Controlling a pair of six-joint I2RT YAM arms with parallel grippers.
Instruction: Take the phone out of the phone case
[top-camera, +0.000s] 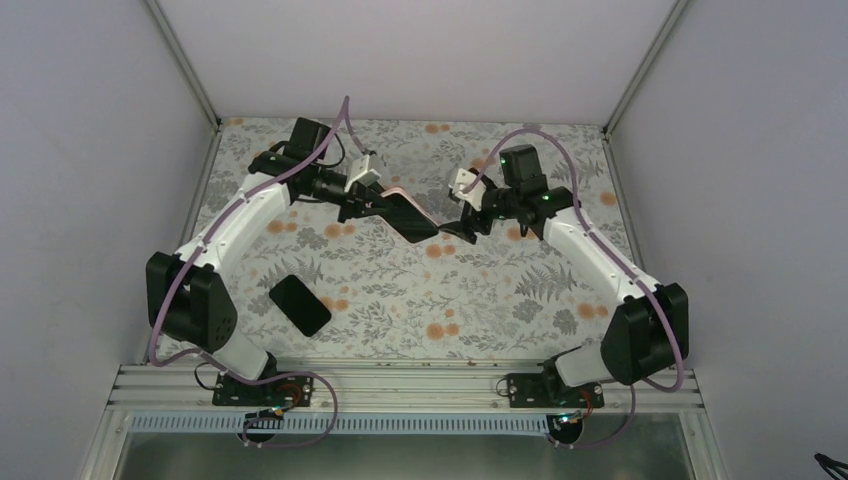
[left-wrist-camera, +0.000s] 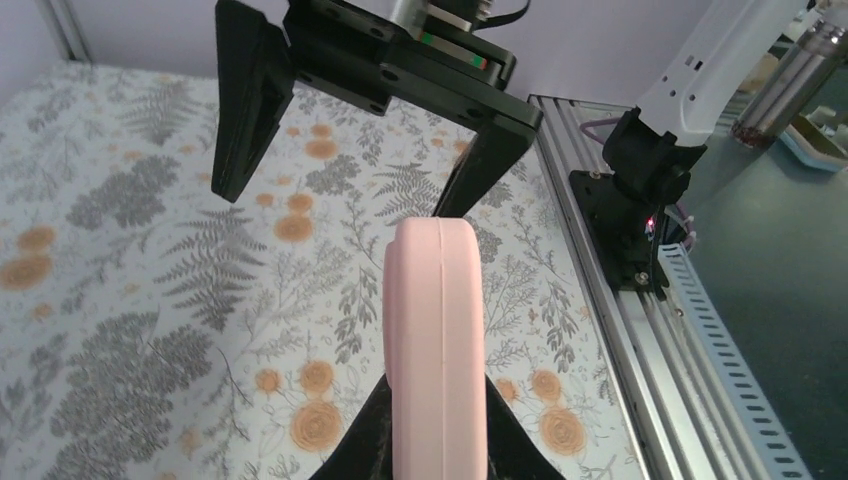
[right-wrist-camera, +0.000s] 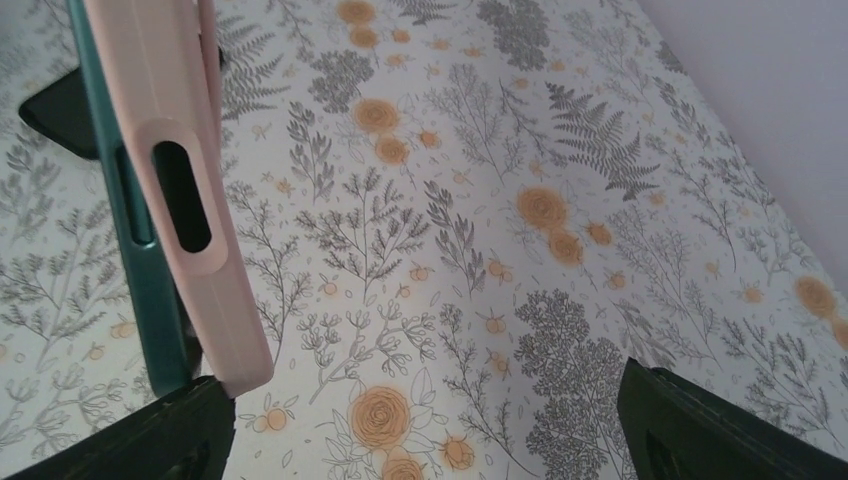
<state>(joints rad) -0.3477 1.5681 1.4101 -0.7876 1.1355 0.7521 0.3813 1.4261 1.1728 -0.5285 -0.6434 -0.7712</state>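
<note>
My left gripper (top-camera: 378, 207) is clamped on the pink phone case (left-wrist-camera: 437, 330), held over the floral table (top-camera: 480, 300); the teal phone (right-wrist-camera: 145, 270) sits in it, edge showing. My right gripper (right-wrist-camera: 425, 440) gapes wide at the case's end.

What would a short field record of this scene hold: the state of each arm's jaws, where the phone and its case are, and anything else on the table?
left jaws: shut on the pink case, holding it above the table
right jaws: open, at the case's free end
phone: teal edge showing beside the case wall, not yet out
also on the table: black flat slab, near the left arm
task state: unfinished
</note>
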